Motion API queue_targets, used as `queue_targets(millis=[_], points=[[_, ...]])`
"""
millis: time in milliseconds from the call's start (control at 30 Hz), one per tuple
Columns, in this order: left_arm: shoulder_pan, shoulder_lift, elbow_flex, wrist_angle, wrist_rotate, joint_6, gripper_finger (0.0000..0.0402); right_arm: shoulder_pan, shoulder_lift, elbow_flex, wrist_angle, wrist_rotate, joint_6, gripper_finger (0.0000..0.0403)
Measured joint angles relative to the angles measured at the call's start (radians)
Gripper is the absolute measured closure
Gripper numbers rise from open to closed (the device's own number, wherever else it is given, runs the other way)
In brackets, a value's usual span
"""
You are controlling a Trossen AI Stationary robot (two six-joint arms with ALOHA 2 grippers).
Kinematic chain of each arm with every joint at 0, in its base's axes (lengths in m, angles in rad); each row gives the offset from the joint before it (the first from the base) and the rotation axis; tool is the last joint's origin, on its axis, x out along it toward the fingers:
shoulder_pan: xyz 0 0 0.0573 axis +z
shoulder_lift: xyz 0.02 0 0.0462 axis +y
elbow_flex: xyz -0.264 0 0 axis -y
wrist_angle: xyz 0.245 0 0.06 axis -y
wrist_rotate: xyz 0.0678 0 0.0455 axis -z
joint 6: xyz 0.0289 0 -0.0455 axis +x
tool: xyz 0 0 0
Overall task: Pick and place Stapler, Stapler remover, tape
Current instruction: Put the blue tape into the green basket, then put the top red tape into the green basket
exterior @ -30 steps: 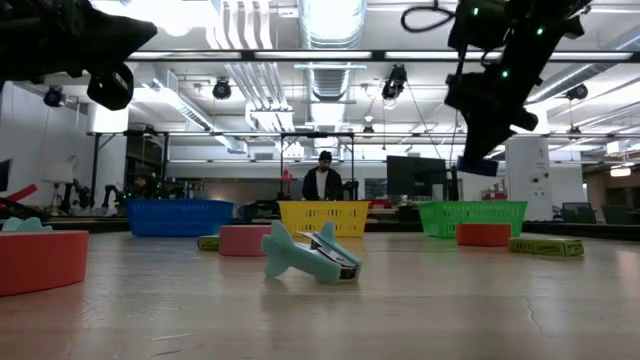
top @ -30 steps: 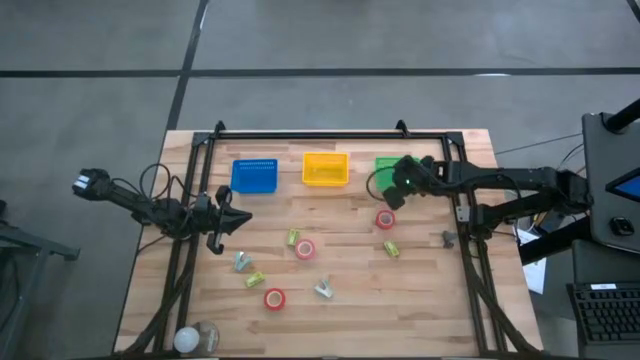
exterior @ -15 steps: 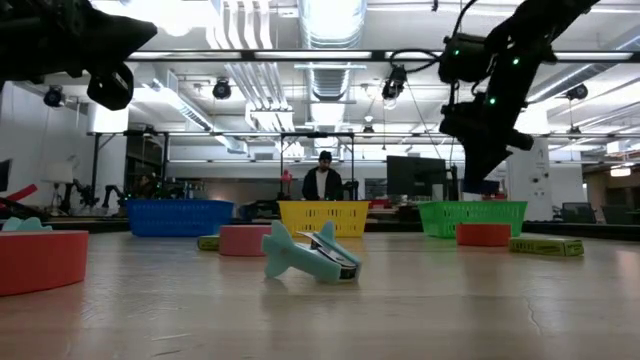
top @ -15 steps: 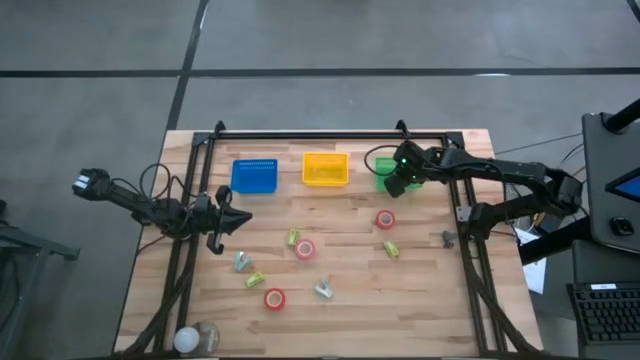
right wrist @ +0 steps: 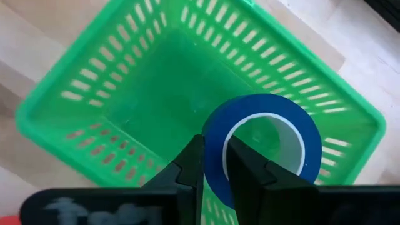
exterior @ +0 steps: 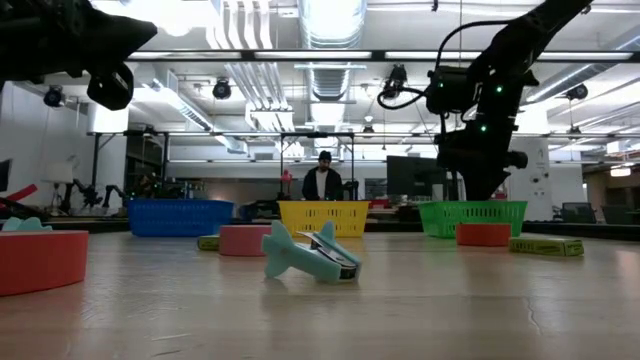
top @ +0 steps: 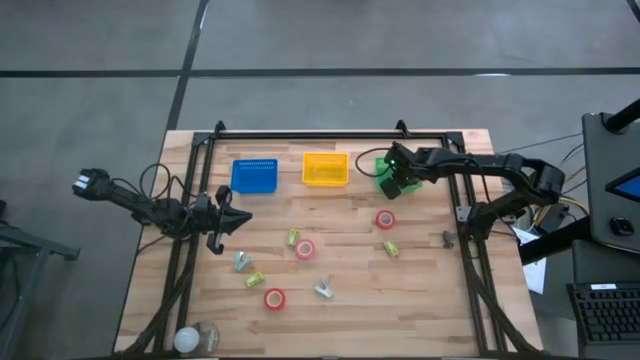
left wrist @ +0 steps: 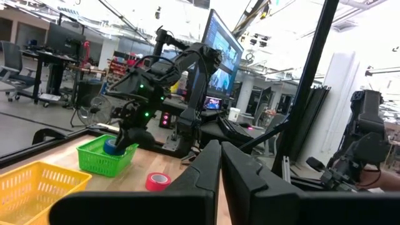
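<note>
My right gripper point(top: 391, 184) is over the green basket point(right wrist: 119, 112) at the far right of the table, shut on a blue tape roll point(right wrist: 262, 147) with a pale inner ring. Three red tape rolls point(top: 385, 219) point(top: 305, 249) point(top: 274, 298) lie flat on the wood. Two teal staple removers and small yellow-green staplers lie among them. My left gripper point(top: 240, 218) waits shut at the table's left side, touching nothing. My right gripper pinches the blue roll's wall point(right wrist: 214, 134) on the side nearest the wrist, one finger point(right wrist: 244, 172) in the centre hole and one outside. The fingers come from above, pointing down. The roll is lifted clear, its hole facing the basket floor; in the left wrist view it point(left wrist: 112, 147) sits at the basket's rim.
A blue basket point(top: 254, 176) and a yellow basket point(top: 325, 168) stand left of the green one along the far edge. A black frame point(top: 330, 133) borders the table. A clear round object point(top: 197, 338) sits at the near left corner. A person point(exterior: 323, 183) stands beyond the table.
My right gripper has carried the blue roll mostly down, to just over the green basket. It has stayed shut on the roll.
</note>
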Motion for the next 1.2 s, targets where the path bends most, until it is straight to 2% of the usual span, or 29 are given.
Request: queue_targets(millis=[533,667,933,1200], points=[[0.000,0.000,0.000,0.000,0.000,0.000,0.0382,-0.004,-0.018,0.002,0.013,0.026,-0.023,0.0262],[0.000,0.000,0.000,0.000,0.000,0.000,0.0380,0.018,-0.035,0.003,0.011,-0.025,-0.022,0.0243],[0.000,0.000,0.000,0.000,0.000,0.000,0.0382,0.148,-0.119,0.003,0.009,-0.062,0.006,0.0230],[0.000,0.000,0.000,0.000,0.000,0.000,0.0383,0.366,-0.163,0.003,0.014,-0.095,0.006,0.0236]])
